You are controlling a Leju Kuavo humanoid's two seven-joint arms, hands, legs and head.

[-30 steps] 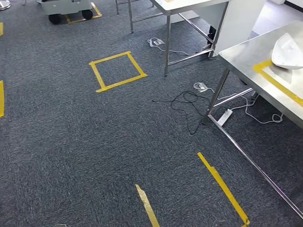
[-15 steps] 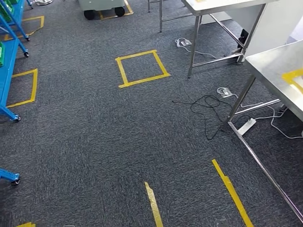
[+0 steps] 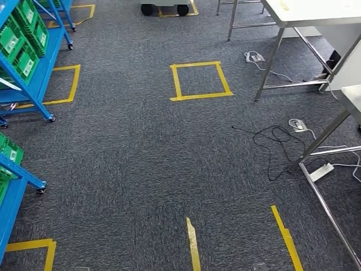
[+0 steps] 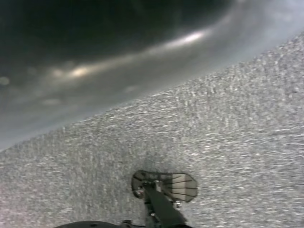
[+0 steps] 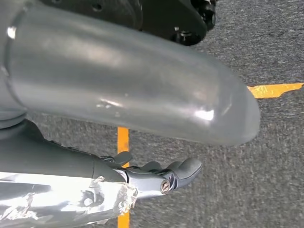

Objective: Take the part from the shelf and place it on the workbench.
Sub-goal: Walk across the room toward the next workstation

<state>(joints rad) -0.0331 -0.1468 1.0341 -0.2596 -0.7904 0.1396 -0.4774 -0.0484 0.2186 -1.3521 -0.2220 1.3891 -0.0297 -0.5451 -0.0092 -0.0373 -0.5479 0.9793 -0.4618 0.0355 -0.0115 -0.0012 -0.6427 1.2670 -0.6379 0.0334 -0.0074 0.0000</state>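
You're over dark grey flecked carpet [image 3: 127, 169] marked with yellow tape: a taped square [image 3: 200, 81] at 12 o'clock and short strips near your feet. Blue steel shelving [image 3: 31, 73] on castors stands at 10 o'clock, loaded with green plastic bins [image 3: 21, 48] whose white labels are too small to read; any part would be in there, though you can't make it out. Steel-legged workbenches [image 3: 306, 17] sit at 2 o'clock, with black and white cables [image 3: 272, 141] beneath. Your right hand [image 5: 157, 173] hangs empty, fingers straight and loosely apart; the left hand's state can't be told.
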